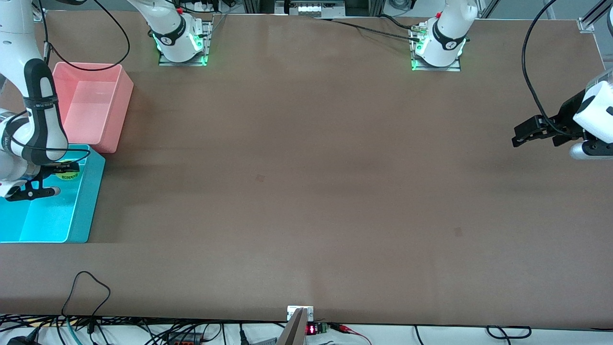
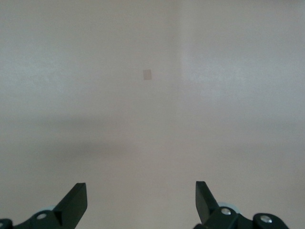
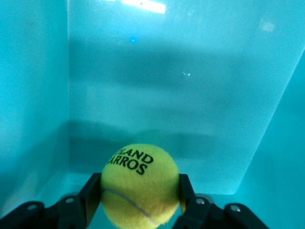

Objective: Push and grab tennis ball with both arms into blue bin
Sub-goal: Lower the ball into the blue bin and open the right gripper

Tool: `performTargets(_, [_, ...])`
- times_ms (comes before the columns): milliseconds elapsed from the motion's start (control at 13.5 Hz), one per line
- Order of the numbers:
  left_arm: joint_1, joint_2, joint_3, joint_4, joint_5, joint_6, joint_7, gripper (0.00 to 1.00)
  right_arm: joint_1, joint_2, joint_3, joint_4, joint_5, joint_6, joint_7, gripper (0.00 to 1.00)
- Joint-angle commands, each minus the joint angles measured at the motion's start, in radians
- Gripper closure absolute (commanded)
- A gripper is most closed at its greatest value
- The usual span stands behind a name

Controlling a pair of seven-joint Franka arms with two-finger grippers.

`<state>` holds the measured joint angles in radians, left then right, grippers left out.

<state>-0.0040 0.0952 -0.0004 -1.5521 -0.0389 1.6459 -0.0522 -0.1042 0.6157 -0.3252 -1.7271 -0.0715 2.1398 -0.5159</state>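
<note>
The tennis ball, yellow-green with black lettering, sits between my right gripper's two fingers, which are opening to let it go. In the front view the ball shows partly under the gripper, over the inside of the blue bin at the right arm's end of the table. The bin's cyan walls fill the right wrist view. My left gripper is open and empty above bare table at the left arm's end; its two fingers stand wide apart in the left wrist view.
A pink bin stands against the blue bin, farther from the front camera. Black cables loop over the pink bin and along the table's front edge. The brown table carries nothing else.
</note>
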Motion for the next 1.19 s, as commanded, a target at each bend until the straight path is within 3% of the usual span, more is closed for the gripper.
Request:
performTargets(0, [-0.001, -0.012, 0.005, 0.000, -0.007, -0.003, 0.018, 0.00, -0.012, 0.018, 0.009, 0.021, -0.010, 0.008, 0.001, 0.00])
performTargets(223, [0.001, -0.011, 0.007, -0.002, -0.007, -0.003, 0.018, 0.00, -0.008, 0.000, 0.012, 0.024, -0.001, 0.011, 0.014, 0.00])
performTargets(445, [-0.001, -0.008, 0.007, -0.002, -0.007, -0.006, 0.018, 0.00, 0.015, -0.091, 0.029, 0.027, 0.001, -0.001, 0.016, 0.00])
performTargets(742, [-0.001, -0.008, 0.007, -0.002, -0.007, -0.006, 0.017, 0.00, 0.026, -0.270, 0.110, 0.029, -0.010, -0.021, 0.014, 0.00])
performTargets(1113, [-0.001, -0.008, 0.007, 0.000, -0.007, -0.005, 0.017, 0.00, 0.046, -0.482, 0.228, 0.032, 0.010, -0.242, 0.083, 0.00])
